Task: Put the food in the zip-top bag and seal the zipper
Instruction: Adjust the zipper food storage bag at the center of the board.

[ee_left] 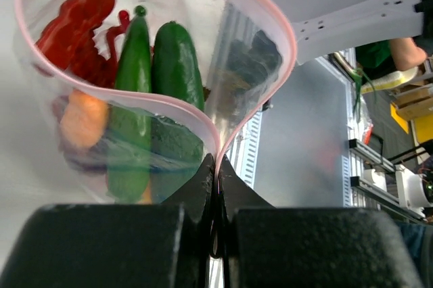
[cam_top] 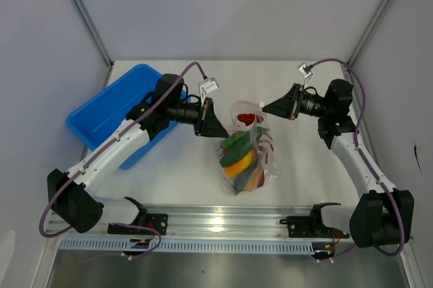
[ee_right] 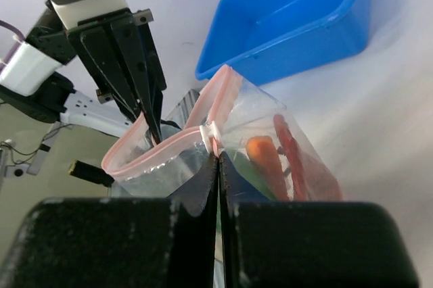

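The zip-top bag (cam_top: 247, 156) stands in the middle of the table with its mouth open. The food is inside it: red chillies (ee_left: 74, 28), long green vegetables (ee_left: 174, 58) and an orange piece (ee_left: 82, 120). The pink zipper (ee_left: 270, 14) loops round the open mouth. My left gripper (cam_top: 222, 135) is shut on the left end of the zipper and shows in the left wrist view (ee_left: 216, 159). My right gripper (cam_top: 264, 109) is shut on the bag's right edge just below the white slider (ee_right: 211, 134), as the right wrist view (ee_right: 218, 157) shows. The bag is held between both grippers.
A blue plastic bin (cam_top: 111, 115) lies at the back left, partly under the left arm, and shows in the right wrist view (ee_right: 298, 17). A metal rail (cam_top: 223, 224) runs along the near table edge. White walls close in the sides and back.
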Available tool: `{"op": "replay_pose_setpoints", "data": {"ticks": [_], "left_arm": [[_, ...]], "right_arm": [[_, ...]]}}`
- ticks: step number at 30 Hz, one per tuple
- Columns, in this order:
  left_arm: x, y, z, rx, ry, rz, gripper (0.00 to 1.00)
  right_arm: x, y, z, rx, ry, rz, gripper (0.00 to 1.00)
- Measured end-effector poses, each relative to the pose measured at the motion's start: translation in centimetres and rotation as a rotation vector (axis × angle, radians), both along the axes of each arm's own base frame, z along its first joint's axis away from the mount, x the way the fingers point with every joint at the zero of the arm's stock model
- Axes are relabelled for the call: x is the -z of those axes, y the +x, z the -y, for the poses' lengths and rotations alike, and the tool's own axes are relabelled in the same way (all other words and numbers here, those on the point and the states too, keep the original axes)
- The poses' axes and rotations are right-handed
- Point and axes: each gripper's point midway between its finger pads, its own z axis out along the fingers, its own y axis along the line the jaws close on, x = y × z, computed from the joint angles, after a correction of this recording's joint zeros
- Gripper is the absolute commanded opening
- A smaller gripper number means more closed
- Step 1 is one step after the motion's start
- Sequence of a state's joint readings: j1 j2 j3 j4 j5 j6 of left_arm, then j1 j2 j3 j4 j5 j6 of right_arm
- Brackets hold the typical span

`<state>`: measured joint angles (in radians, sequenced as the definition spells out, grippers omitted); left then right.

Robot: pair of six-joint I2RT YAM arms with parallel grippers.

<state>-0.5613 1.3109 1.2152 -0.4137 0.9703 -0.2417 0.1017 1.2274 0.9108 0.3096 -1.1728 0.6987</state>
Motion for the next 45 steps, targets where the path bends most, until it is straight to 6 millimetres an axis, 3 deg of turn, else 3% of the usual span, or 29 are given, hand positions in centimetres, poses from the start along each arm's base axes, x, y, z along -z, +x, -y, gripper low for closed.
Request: {"op": "replay_pose_setpoints", "data": {"ticks": [6, 11, 20, 25, 31, 35, 41, 45], "left_arm": [[1.5, 0.8, -0.8, -0.065, 0.071, 0.001, 0.01], [2.0, 1.0, -1.4, -0.083, 0.096, -0.018, 0.01], [0.7, -0.3, -1.9, -0.042, 0.062, 0.036, 0.01], [0.1, 0.2, -2.0, -0.053, 0.069, 0.08, 0.01], [-2.2, 1.2, -1.3, -0.04, 0.041, 0.13, 0.01], [-3.1, 1.0, -1.1, -0.02, 0.018, 0.142, 0.0], [-3.4, 1.0, -1.2, -0.029, 0.011, 0.15, 0.01], [-4.9, 0.6, -1.3, -0.05, -0.032, 0.179, 0.01]], "right_arm": [[0.4, -1.7, 0.5, 0.047, -0.048, -0.038, 0.0], [-0.4, -4.2, 0.7, 0.066, -0.072, -0.026, 0.0], [-0.4, -6.8, 1.0, 0.081, -0.105, -0.078, 0.0], [-2.2, -9.7, 1.0, 0.067, -0.124, -0.075, 0.0], [-3.5, -13.1, 1.5, 0.074, -0.135, -0.054, 0.0], [-2.7, -14.0, 1.6, 0.093, -0.144, -0.053, 0.0], [0.9, -13.2, 1.6, 0.128, -0.193, -0.142, 0.0], [2.0, -13.4, 1.5, 0.122, -0.223, -0.162, 0.0]]}}
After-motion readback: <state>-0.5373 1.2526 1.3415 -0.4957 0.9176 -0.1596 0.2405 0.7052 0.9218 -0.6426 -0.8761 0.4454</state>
